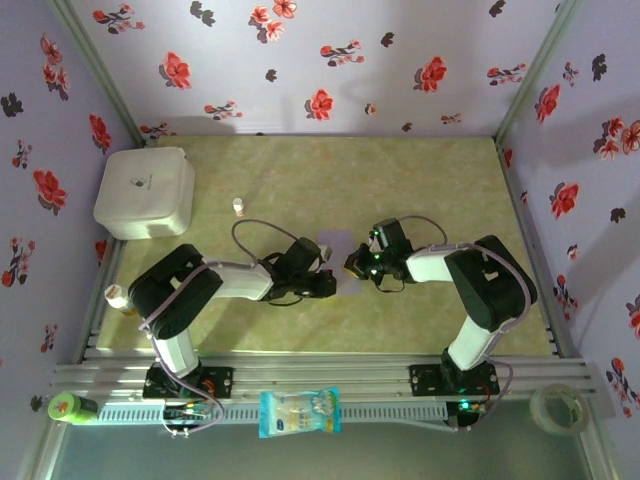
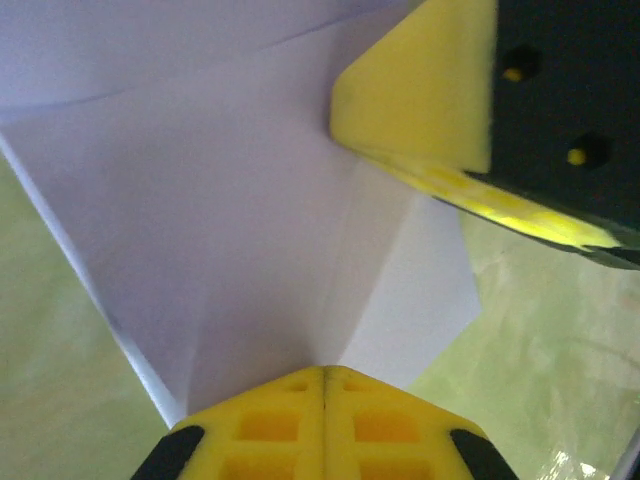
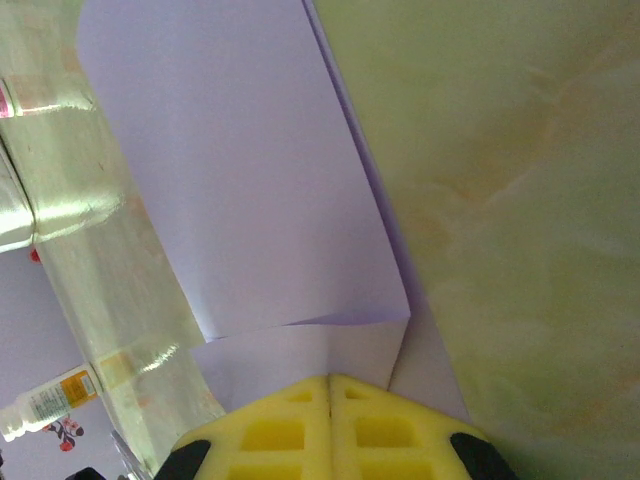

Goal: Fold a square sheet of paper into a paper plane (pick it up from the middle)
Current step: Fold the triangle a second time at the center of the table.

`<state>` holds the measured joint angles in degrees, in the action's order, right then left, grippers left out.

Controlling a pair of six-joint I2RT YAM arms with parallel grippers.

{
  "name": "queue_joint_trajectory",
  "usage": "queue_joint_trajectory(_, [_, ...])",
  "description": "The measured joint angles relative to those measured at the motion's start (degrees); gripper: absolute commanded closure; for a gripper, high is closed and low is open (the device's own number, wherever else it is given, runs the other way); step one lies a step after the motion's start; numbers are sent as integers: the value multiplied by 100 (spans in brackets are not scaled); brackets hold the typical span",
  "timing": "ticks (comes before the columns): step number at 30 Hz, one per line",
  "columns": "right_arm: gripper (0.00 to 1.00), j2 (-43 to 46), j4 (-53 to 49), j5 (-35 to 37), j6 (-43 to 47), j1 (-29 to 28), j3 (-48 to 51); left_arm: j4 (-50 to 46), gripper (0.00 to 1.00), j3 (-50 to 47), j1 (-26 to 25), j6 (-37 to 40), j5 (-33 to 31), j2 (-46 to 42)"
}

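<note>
Left wrist view: the left hand [image 2: 323,375] has its two yellow fingers [image 2: 260,430] pressed together. A crease of the paper [image 2: 230,220] runs straight into the seam between them, so I judge that it presses on the paper at this fold. Beside the crease a small triangle flap is turned over.

In the right wrist view the right hand [image 3: 330,382] also has its fingers pressed together, with the tips at the edge of a folded layer. Whether it pinches a layer or only presses it down, I cannot tell.

The paper is partly folded and not a plane yet. It lies on the green surface [image 3: 520,200] between both hands, well to the right of the box [image 1: 145,192] and somewhat nearer to the robot.

The step seems to be making a fold sharp. To do it well, one hand should only anchor the paper while the other slides along the fold with light pressure, from the middle to the end. The sheet is thin, so a strong pull may shift or tear it. The folded edge should meet the centre crease before pressing.
</note>
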<state>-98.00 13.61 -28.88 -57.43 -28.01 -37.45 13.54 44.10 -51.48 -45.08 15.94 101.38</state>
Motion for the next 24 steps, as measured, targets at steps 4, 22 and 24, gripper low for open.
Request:
queue_joint_trajectory(4, [100, -7, 0, -7, 0, 0, 0, 492, 97, -369, 0, -179, -15, -127])
queue_joint_trajectory(22, [100, -7, -2, -9, 2, 4, -4, 317, 99, -1049, 0, -474, -63, -957])
queue_joint_trajectory(24, [100, -7, -2, -11, 2, 4, -4, 234, 99, -990, 20, -470, -76, -1054])
